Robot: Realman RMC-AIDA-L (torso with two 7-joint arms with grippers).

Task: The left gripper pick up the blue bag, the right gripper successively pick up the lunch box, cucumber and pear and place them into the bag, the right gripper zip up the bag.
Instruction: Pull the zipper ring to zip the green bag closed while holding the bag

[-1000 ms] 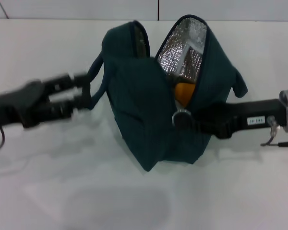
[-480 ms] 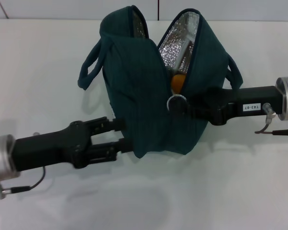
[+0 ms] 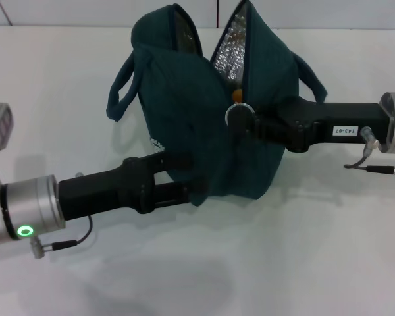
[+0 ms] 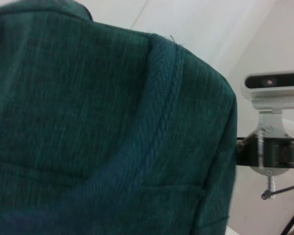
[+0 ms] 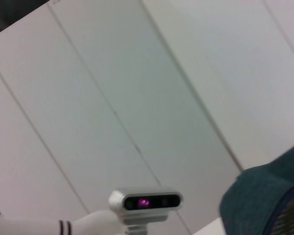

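In the head view the blue bag [image 3: 210,112] stands on the white table [image 3: 303,263] at upper centre, its mouth still parted in a narrow slit running up the frame, with the pear [image 3: 237,95] showing orange inside. The right claw [image 3: 240,120] reaches in from the right edge and appears pinched on the ring zip pull [image 3: 237,117] at the slit's lower end, so closing likely means drawing upward along that line. The left claw [image 3: 184,178] comes from the lower left, fingers wide apart against the bag's lower corner, bracing it; whether it pinches fabric I cannot tell.

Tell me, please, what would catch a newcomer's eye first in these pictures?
The blue bag stands mid-table, its mouth gaping to show silver lining and a glimpse of the orange pear. The right gripper sits at the ring zip pull, while the left gripper presses against the bag's lower front corner.
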